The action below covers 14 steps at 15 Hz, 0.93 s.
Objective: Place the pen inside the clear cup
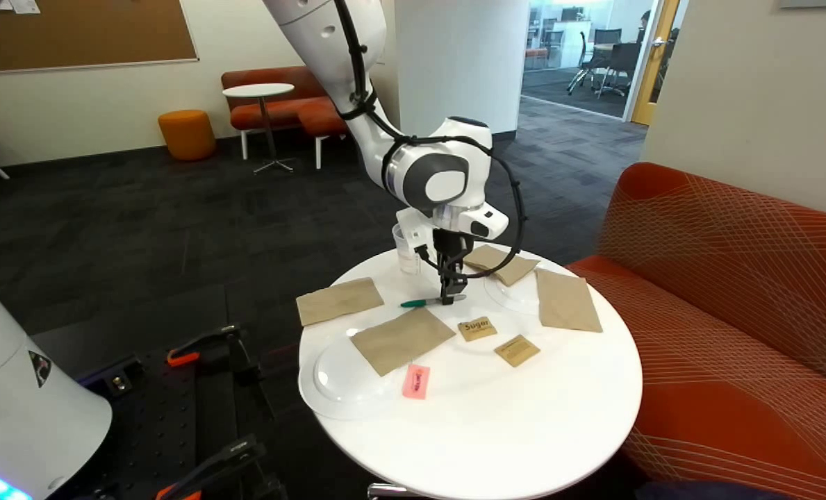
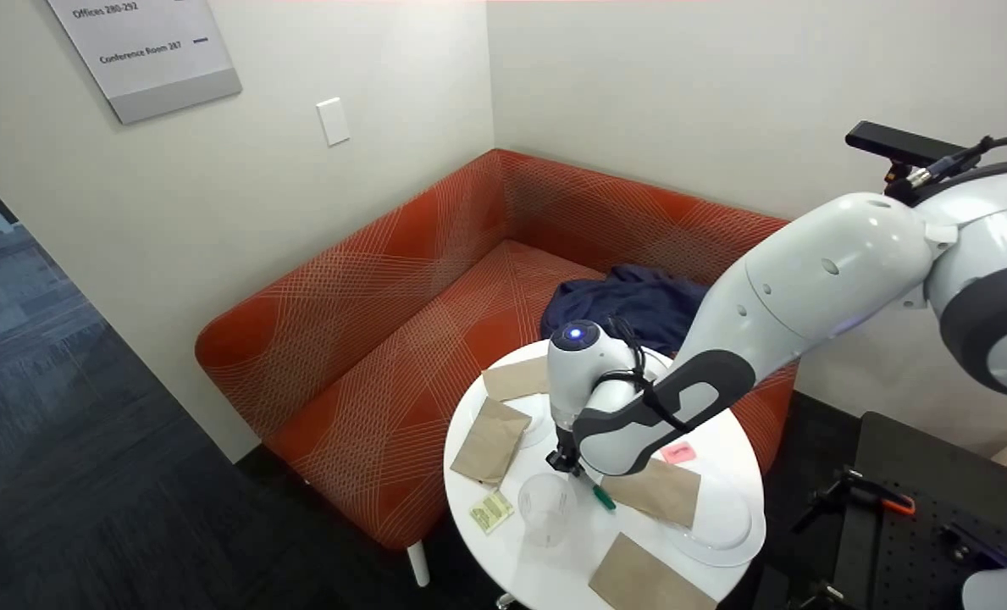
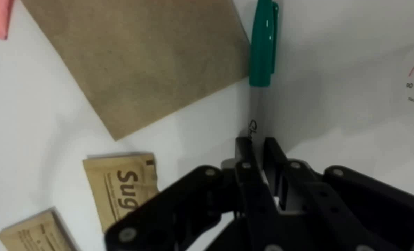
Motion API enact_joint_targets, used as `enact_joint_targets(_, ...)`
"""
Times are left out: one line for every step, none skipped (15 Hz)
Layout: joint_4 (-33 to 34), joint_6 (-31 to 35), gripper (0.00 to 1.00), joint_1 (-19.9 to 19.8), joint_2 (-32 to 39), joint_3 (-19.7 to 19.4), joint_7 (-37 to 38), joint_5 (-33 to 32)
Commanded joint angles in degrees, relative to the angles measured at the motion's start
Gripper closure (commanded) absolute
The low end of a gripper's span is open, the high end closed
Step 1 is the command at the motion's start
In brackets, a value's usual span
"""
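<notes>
"What are your jaws holding?"

"My gripper (image 3: 258, 143) is standing narrow, pinching the pen (image 3: 260, 79), I believe, inward from the edges of the table (image 1: 558, 403)."

"How is the task going?"

"Gripping is looking done. Lifting and inserting are waiting: the clear cup (image 1: 406, 253) is standing near us, toward the far edge in an exterior view."

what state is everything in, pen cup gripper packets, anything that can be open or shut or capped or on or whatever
Pen: capped, held
Gripper: shut on the pen
Clear cup: upright, pen not inside
Sugar packet: lying flat, print up; sealed or torn, can't tell
Pink packet: lying flat; sealed or torn, can't tell
Dark blue cloth: crumpled on the sofa
Blue light: lit
</notes>
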Motion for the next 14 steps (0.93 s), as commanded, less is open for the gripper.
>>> enact_joint_targets(-0.73,-2.3,0.97,0.63,-2.89,-0.76,-1.87,-0.74)
enact_joint_targets(-1.65,-2.18,0.97,0.66,-4.28,-0.78,-2.97,-1.21)
enact_joint_targets(-2.41,-2.49,0.97,1.0,-5.92,-1.07,-3.22,-1.82)
enact_joint_targets(-2.91,-2.93,0.97,0.84,-7.27,-0.86,-4.1,-2.11)
enact_joint_targets(-3.52,-3.95,0.97,0.63,-9.13,-0.6,-4.95,-2.57)
enact_joint_targets(-3.93,-4.75,0.97,0.72,-10.71,-0.66,-5.5,-3.18)
enact_joint_targets(-4.55,-5.97,0.97,0.86,-12.67,-0.79,-5.92,-3.96)
enact_joint_targets(-4.97,-7.32,0.97,1.18,-14.49,-1.09,-5.89,-4.99)
enact_joint_targets(-5.44,-8.9,0.97,1.28,-16.3,-1.17,-5.96,-6.06)
enact_joint_targets(-6.02,-10.4,0.97,1.59,-18.22,-1.4,-5.7,-7.57)
enact_joint_targets(-6.63,-12.12,0.97,1.67,-20.23,-1.32,-5.73,-8.78)
enact_joint_targets(-7.1,-13.56,0.97,1.63,-21.95,-1.12,-5.86,-10.02)
enact_joint_targets(-7.76,-14.94,0.97,1.54,-23.87,-0.83,-6.03,-11.1)
enact_joint_targets(-8.31,-16.3,0.97,1.44,-25.65,-0.53,-6.2,-12.05)
